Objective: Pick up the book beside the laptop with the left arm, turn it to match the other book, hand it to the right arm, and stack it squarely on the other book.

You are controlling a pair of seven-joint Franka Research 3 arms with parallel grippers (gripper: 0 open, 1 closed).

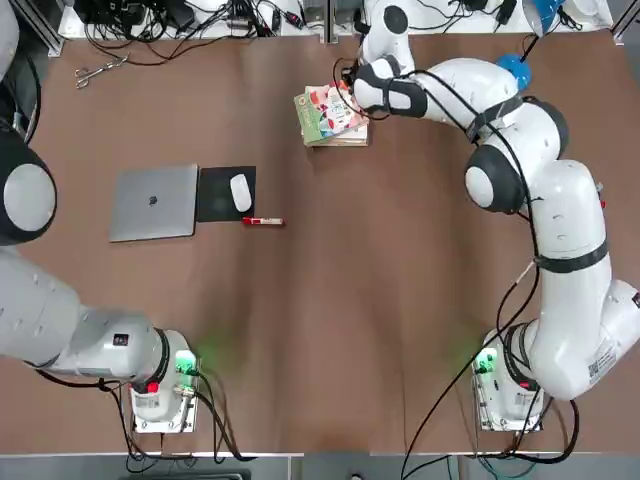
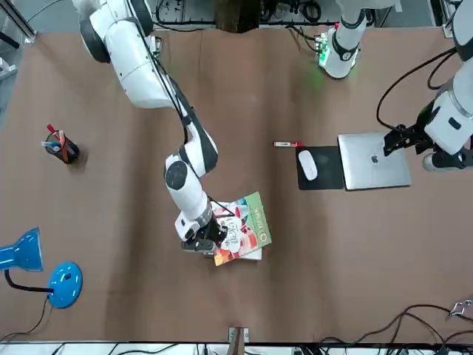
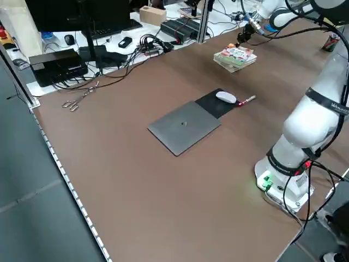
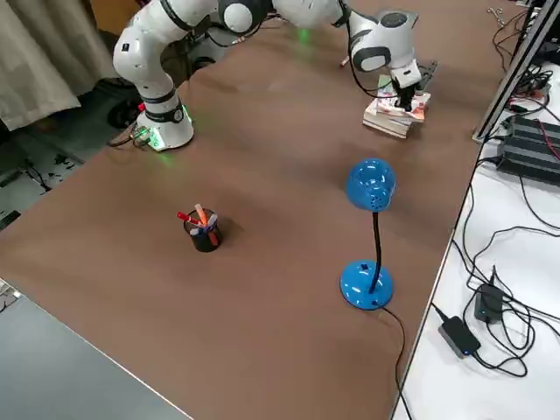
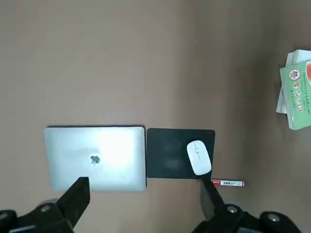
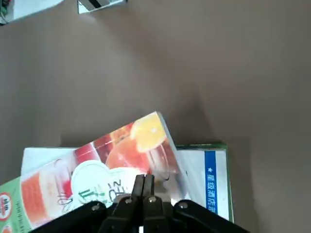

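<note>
**Colourful book lies askew on the white one, right claw pressing on its cover**

The book [image 1: 331, 113] lies on top of the other book [image 6: 214, 177] at the far side of the worktop [image 1: 380, 290], well apart from the laptop [image 1: 154, 202]. It sits skewed, not square: in the right wrist view one corner overhangs, and a strip of the white cover with blue text shows beside it. The right claw [image 6: 144, 183] is directly over the colourful cover, its fingers pressed together with their tips against the cover near one edge; nothing is pinched between them. The left claw [image 5: 146, 194] hangs high above the laptop and the black mouse pad [image 1: 226, 193], fingers spread wide and holding nothing. A white mouse [image 1: 240, 192] rests on the pad, with a red marker [image 1: 262, 221] just beside it.
</note>
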